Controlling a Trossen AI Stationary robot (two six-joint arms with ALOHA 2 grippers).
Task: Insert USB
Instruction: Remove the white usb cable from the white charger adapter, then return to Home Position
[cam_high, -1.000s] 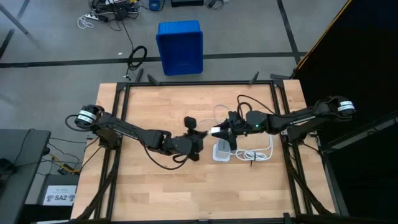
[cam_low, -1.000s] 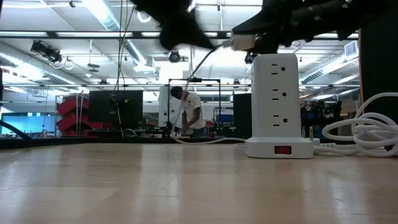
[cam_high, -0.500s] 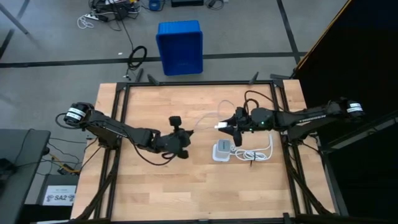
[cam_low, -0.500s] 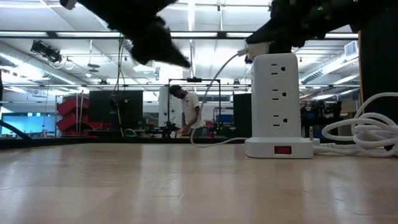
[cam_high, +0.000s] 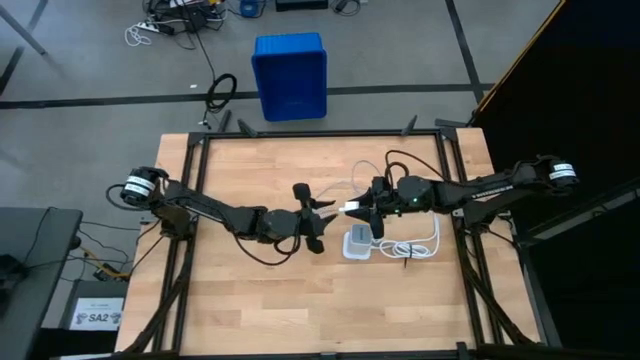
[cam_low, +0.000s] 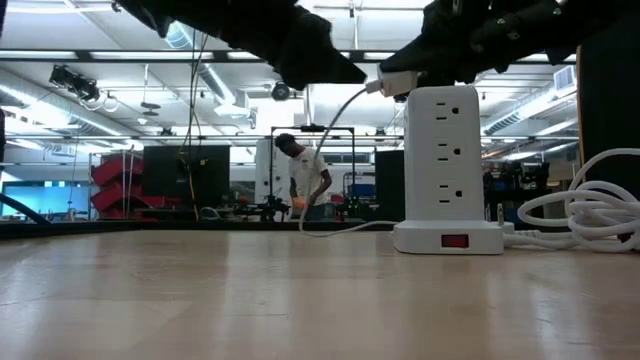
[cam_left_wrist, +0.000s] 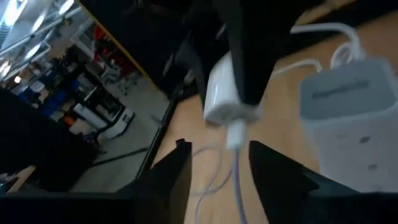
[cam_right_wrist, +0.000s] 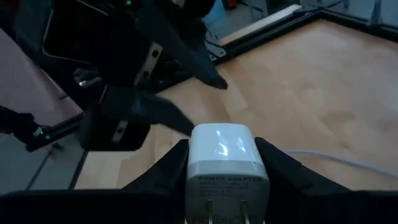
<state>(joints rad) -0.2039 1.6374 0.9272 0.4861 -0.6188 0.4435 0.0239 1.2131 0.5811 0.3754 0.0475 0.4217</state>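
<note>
In the high view the left gripper (cam_high: 318, 212) and right gripper (cam_high: 362, 210) met just above the power tower (cam_high: 356, 243), and the white cube showed plainly in the gap between their dark bodies. The low view cut both arms off at the top edge, leaving dark masses over the tower (cam_low: 447, 170), with the cube (cam_low: 397, 82) poking out beside the tower's top.

The right arm reached in from the table's right edge, stretched nearly flat toward the tower, its jaws clenched on the cube. Its wrist view showed the cube (cam_right_wrist: 222, 158) between the two fingers (cam_right_wrist: 163, 163), prongs toward the camera. The left arm stretched from the table's left edge toward the tower. Its fingers (cam_left_wrist: 166, 177) stood apart, released, holding nothing, pointed at the cube (cam_left_wrist: 225, 93).

The USB (cam_high: 336, 186) trailed as a thin white line from the cube across the wood on the tower's far side. Only the left wrist view showed its plug (cam_left_wrist: 235, 132) seated in the cube's end, the cable hanging down between the spread fingers. In the low view the cable (cam_low: 338, 122) curved down from the cube to the table (cam_low: 200, 300) beside the tower.

The tower's thick cord (cam_high: 420, 243) lay coiled on its right. A person (cam_low: 305, 180) stood in the room behind, small and hard to make out. A blue bin (cam_high: 289, 75) sat on the floor beyond the table.
</note>
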